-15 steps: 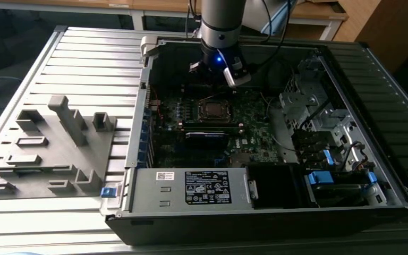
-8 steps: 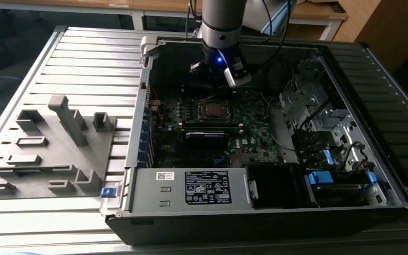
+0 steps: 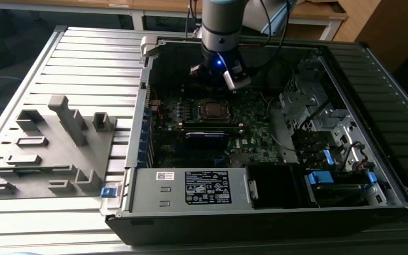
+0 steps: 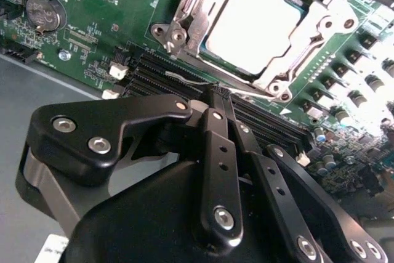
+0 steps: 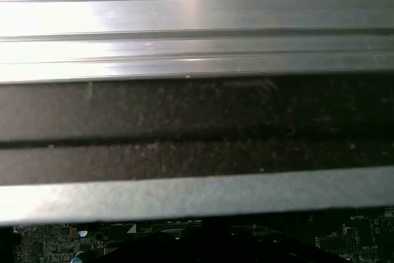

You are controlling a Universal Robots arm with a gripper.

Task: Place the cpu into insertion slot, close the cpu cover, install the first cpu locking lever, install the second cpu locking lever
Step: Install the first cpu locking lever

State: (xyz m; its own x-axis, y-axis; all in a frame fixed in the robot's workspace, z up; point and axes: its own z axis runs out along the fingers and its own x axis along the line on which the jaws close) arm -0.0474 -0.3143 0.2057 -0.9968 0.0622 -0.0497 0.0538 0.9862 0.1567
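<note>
Gripper [image 4: 215, 93] hovers over the motherboard [image 4: 80, 53], fingers [image 4: 215, 146] pressed together on nothing. We see the cpu [image 4: 255, 26] seated there, the cpu cover [image 4: 317, 35] flat around it.

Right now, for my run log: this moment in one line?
gripper shut, apart from cpu | cpu seated | cpu cover down around it

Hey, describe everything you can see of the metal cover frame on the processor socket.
The thin silvery metal square frame of the cpu cover lies down flat over the socket on the green circuit board, inside the open computer case. Through its open middle window shows the dull silver-grey top of the cpu, which it surrounds on all sides. Its corners carry round screw-like fittings. It looks like bare, shiny stamped metal. The black hand, fingers together, hovers beside it without touching it.
</note>
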